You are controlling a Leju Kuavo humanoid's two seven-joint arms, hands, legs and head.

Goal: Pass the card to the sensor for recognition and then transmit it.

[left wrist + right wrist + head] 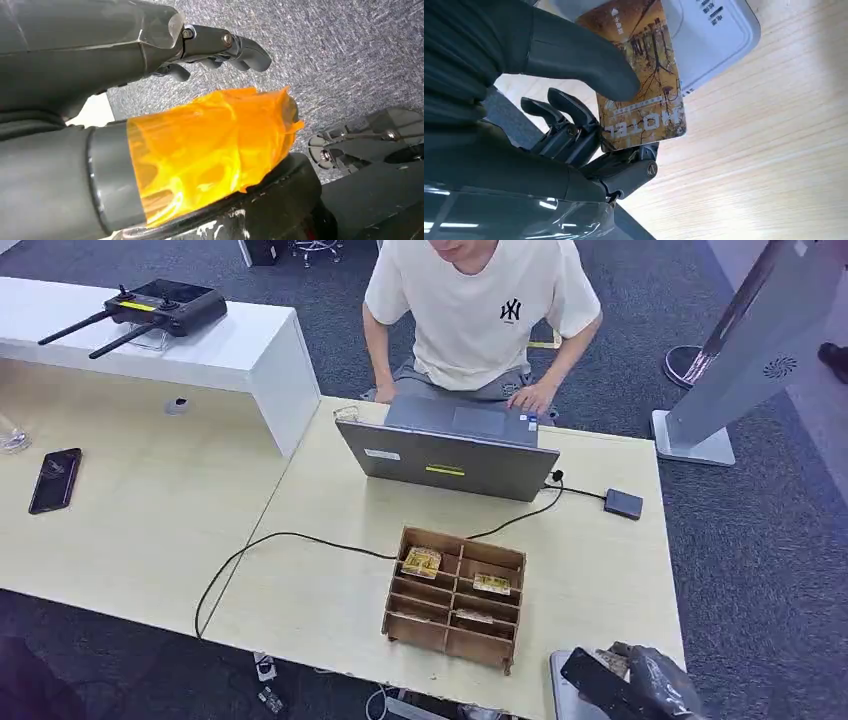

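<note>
My right hand (pixel 640 685) is at the table's near right corner and pinches a brown hotel card (pixel 644 85) between thumb and fingers. The card lies over the white-grey card sensor (pixel 719 40), whose edge pokes out beside the hand (pixel 556 680). In the right wrist view the thumb (pixel 574 55) presses on the card's face. My left hand (pixel 215 47) hangs over grey carpet, fingers curled loosely with nothing in them; orange tape (pixel 210 150) wraps its thumb.
A wooden divided card box (pixel 455 595) holding more cards stands mid-table. Behind it are a laptop (pixel 445 450), a cable and a small dark drive (pixel 623 504). A person (pixel 480 310) sits across the table. A phone (pixel 55 480) lies far left.
</note>
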